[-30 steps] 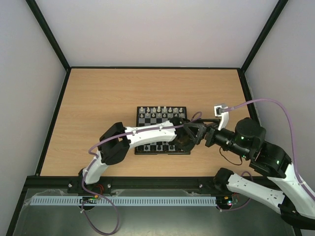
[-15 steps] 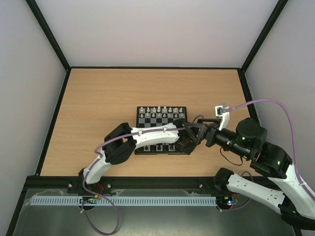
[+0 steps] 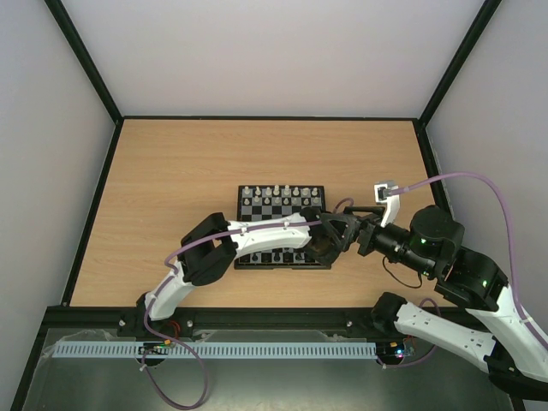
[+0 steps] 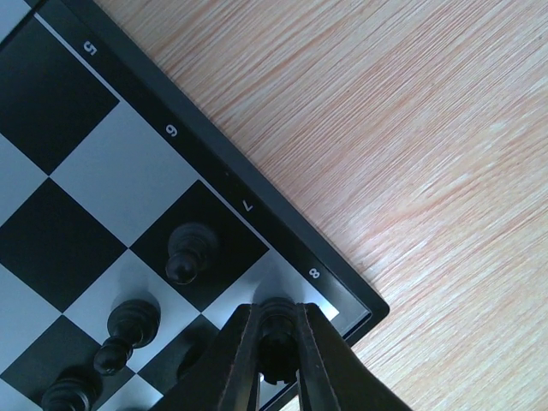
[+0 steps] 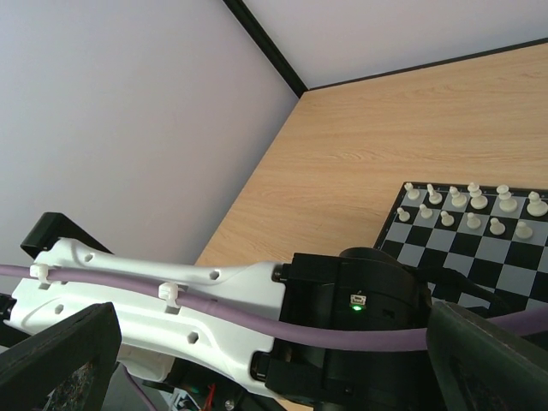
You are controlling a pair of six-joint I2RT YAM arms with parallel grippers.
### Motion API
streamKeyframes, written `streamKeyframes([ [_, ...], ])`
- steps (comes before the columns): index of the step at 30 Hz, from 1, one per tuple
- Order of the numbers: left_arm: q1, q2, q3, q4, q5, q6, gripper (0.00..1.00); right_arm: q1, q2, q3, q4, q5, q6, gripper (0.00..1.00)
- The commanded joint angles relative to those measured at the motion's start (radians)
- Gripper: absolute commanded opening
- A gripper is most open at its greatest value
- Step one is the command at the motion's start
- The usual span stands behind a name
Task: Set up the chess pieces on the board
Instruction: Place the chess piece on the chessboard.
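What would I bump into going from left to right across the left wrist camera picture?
Corner piece → second piece → pawn → left claw pinching the pinched piece → rim of the board → wooden table.

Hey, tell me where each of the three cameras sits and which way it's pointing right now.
Top external: above and behind the bases, looking down on the table and board; left arm and right arm show.
Left wrist: on the left arm, looking down at the board's near right corner; left gripper shut on a black piece.
Right wrist: on the right arm, facing the far left corner; open right gripper frames the left arm.
Shared: top and right wrist both show the white pieces.
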Motion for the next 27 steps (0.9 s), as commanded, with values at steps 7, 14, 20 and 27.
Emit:
streamKeyframes([
  [7,0.013,-0.002,-0.057,0.021,-0.008,0.001,0.18,-0.006,-0.011,-0.013,0.016,0.013,-0.011,0.99],
  [14,0.013,-0.024,-0.061,0.021,-0.002,-0.005,0.25,-0.005,-0.006,-0.020,0.019,0.009,-0.010,0.99],
  [20,0.012,-0.070,-0.067,0.018,-0.003,-0.009,0.28,-0.006,-0.003,-0.025,0.025,0.005,-0.010,0.99],
  [27,0.005,-0.110,-0.068,0.010,-0.013,-0.015,0.33,-0.006,0.003,-0.031,0.031,-0.002,-0.009,0.99],
])
